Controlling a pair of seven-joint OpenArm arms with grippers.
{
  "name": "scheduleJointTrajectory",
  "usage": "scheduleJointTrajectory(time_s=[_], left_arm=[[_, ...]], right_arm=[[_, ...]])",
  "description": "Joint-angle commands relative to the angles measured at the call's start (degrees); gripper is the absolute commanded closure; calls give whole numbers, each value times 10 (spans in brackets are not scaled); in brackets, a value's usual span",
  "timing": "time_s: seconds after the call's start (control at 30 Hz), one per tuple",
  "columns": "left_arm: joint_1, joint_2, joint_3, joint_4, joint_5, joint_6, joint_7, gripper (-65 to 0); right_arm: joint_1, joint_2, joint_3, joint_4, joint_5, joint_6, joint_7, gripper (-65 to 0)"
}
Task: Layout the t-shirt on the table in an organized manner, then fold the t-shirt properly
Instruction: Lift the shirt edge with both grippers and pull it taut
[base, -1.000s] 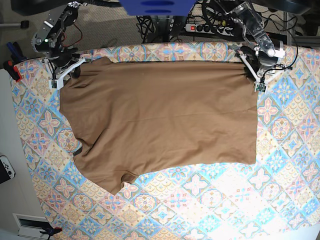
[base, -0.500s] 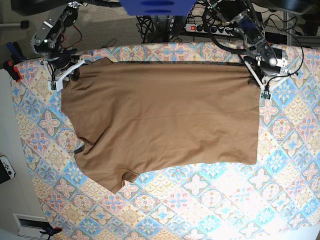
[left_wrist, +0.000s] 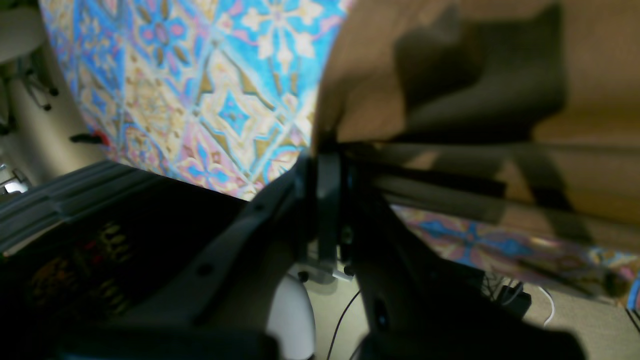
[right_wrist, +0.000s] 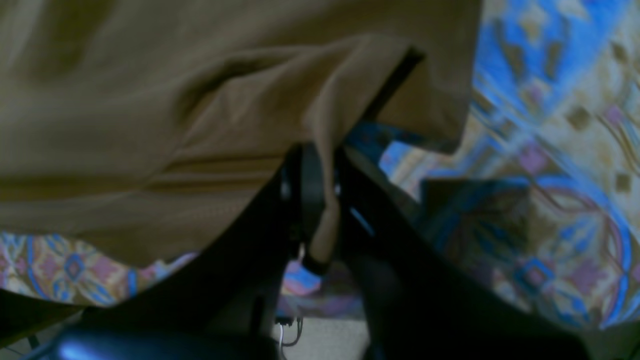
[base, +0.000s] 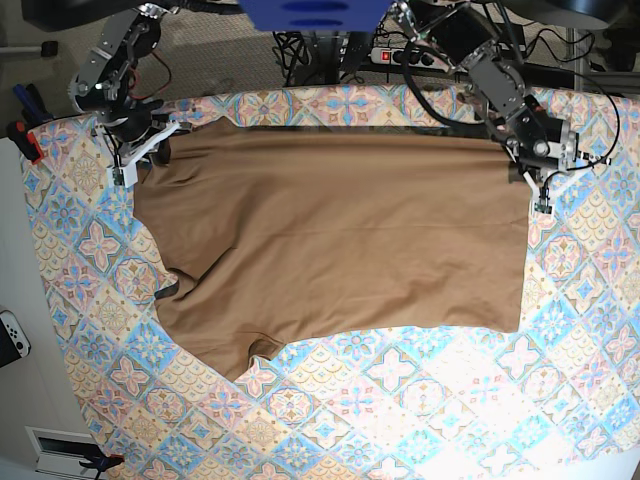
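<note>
The tan-brown t-shirt (base: 330, 240) lies spread flat across the patterned table (base: 450, 400), with one sleeve pointing to the near left. My left gripper (base: 533, 176) is at the shirt's far right corner, shut on its edge (left_wrist: 327, 150). My right gripper (base: 150, 150) is at the far left corner, and a fold of the cloth (right_wrist: 150, 100) is pinched between its closed fingers (right_wrist: 320, 190). The far edge of the shirt is stretched straight between the two grippers.
A power strip (base: 415, 55) and cables lie on the floor behind the table. A red clamp (base: 30, 140) grips the table's left edge. A white controller (base: 12, 335) lies off the table at the left. Bare tablecloth (left_wrist: 210, 100) extends near and right of the shirt.
Both grippers have shifted to the right in the base view, still holding the corners. The whole shirt has slid right with them.
</note>
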Motion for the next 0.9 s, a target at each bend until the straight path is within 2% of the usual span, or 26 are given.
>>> scheduleJointTrajectory(time_s=[0.0, 0.27, 0.6, 0.87], left_arm=[[-10, 0, 0, 9, 20, 6, -2, 0], [-42, 8, 0, 6, 62, 6, 0, 0], [-93, 8, 0, -51, 134, 6, 0, 0], [-128, 9, 0, -52, 142, 6, 0, 0]], right_arm=[[1, 7, -4, 13, 0, -4, 10, 0], [62, 7, -13, 13, -1, -4, 10, 0], [94, 7, -15, 7, -1, -4, 10, 0], [112, 8, -16, 0, -1, -4, 10, 0]])
